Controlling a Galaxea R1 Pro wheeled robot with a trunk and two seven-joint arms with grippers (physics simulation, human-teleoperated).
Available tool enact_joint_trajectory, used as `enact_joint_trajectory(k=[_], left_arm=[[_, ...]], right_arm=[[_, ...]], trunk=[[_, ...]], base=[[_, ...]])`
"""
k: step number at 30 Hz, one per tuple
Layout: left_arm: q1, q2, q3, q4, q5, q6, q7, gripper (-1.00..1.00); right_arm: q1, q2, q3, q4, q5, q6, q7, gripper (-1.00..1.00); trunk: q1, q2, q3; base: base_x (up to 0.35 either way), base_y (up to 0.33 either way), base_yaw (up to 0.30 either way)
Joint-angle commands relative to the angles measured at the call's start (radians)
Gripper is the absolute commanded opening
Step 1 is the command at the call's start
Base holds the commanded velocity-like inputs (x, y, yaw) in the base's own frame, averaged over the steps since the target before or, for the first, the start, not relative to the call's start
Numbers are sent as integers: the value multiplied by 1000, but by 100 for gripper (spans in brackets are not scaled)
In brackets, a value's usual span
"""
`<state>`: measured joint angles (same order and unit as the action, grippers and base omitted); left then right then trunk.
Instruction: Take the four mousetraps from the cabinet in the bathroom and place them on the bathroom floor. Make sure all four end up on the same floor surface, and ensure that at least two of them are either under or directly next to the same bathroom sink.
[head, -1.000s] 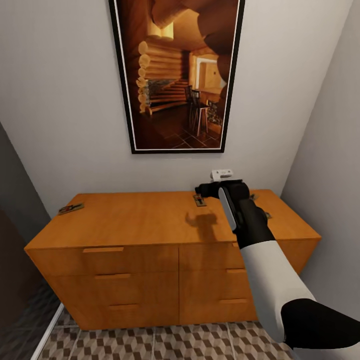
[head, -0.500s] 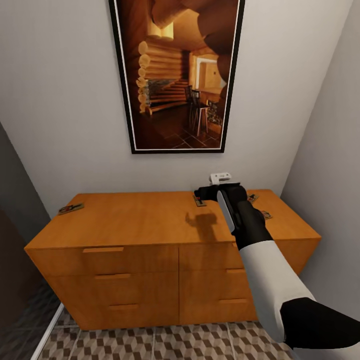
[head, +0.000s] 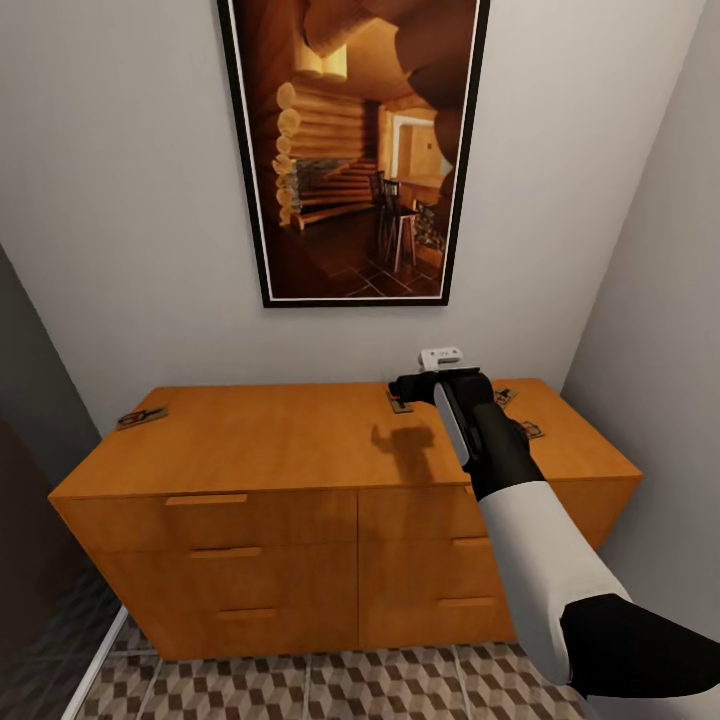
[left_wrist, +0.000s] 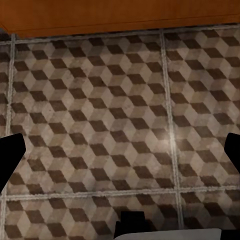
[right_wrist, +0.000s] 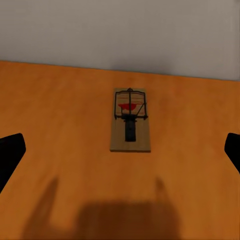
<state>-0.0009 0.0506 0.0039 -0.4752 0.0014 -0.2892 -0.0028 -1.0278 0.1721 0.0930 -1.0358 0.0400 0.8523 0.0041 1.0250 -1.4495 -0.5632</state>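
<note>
Cabinet (head: 300, 440) top carries a mousetrap (right_wrist: 130, 120) near its back edge, below my right gripper (head: 412, 385), fingers apart.

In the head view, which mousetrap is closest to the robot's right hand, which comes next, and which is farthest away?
1. The middle mousetrap, right beside the right hand, near the wall.
2. The right-end mousetraps on the cabinet, past the wrist.
3. The far-left mousetrap, at the cabinet's left corner.
</note>
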Motion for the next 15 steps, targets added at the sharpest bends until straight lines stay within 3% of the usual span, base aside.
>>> enact_joint_trajectory(k=[1, 15], left_arm=[[0, 0, 0, 0, 0, -2, 0, 100], [0, 0, 0, 0, 0, -2, 0, 100]], right_arm=[[-1, 0, 1, 2, 4, -1, 0, 100], [0, -3, -2, 73, 4, -82, 0, 100]], trunk=[[0, 0, -1], [0, 0, -1]], base=[[0, 0, 0], [0, 0, 0]])
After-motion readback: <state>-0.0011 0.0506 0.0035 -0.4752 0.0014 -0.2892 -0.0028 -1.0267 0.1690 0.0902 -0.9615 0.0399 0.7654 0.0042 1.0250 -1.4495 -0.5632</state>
